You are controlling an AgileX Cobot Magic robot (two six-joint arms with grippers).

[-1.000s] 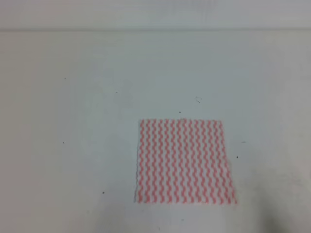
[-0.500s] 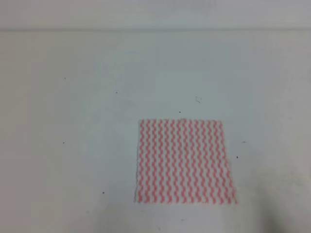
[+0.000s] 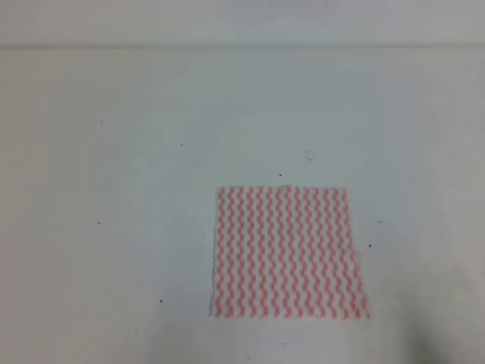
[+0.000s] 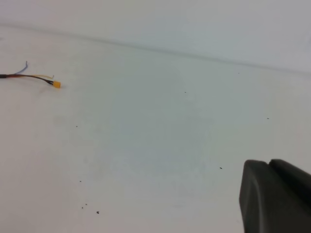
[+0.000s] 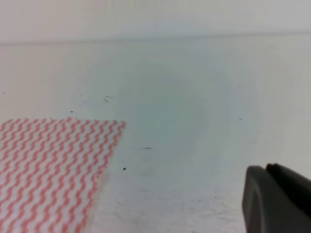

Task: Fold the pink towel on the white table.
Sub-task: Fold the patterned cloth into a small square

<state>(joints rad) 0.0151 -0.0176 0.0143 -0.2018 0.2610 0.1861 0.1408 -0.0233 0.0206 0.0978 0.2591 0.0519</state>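
The pink towel (image 3: 286,252) lies flat and unfolded on the white table (image 3: 136,167), a little right of centre and near the front, its zigzag stripes running front to back. In the right wrist view the towel (image 5: 48,170) fills the lower left, with its far right corner in sight. Only a dark finger (image 5: 274,199) of my right gripper shows there, at the lower right and apart from the cloth. A dark finger (image 4: 274,196) of my left gripper shows over bare table. Neither gripper appears in the exterior high view.
A thin wire with an orange tip (image 4: 36,78) lies on the table at the left of the left wrist view. The table's far edge (image 3: 242,47) runs across the top. Tiny dark specks dot the surface.
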